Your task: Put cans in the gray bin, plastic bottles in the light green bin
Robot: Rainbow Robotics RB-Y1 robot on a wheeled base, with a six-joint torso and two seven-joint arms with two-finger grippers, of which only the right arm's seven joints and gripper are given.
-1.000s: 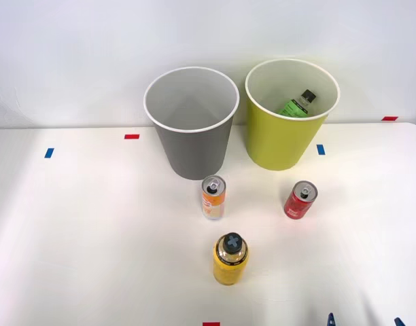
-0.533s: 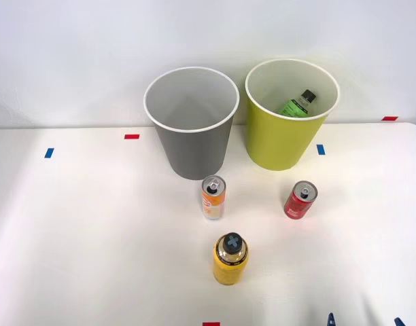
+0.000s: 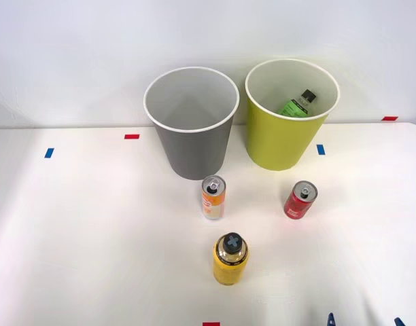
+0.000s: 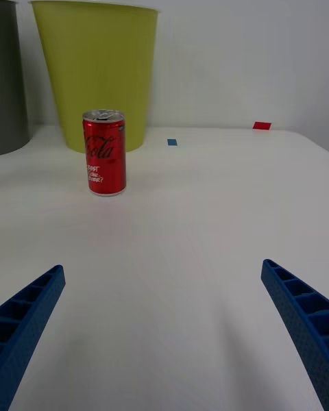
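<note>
Two cans stand upright on the white table: the red can [image 3: 300, 200] [image 4: 104, 153] at right and an orange and white can [image 3: 213, 197] in front of the gray bin [image 3: 192, 139] [image 4: 10, 75]. Beside that bin stands the light green bin [image 3: 284, 139] [image 4: 96, 68], and a plastic bottle [image 3: 298, 104] with a green label lies inside it. My right gripper [image 3: 364, 321] [image 4: 163, 267] is open and low over the table's near right edge. Nothing is between its fingers. The red can stands well ahead of it, toward the green bin.
A yellow container [image 3: 230, 259] with a gold shoulder and dark cap stands near the front centre. Small red and blue tape marks [image 3: 131, 136] dot the table [image 3: 92, 224]. A white wall rises behind the bins.
</note>
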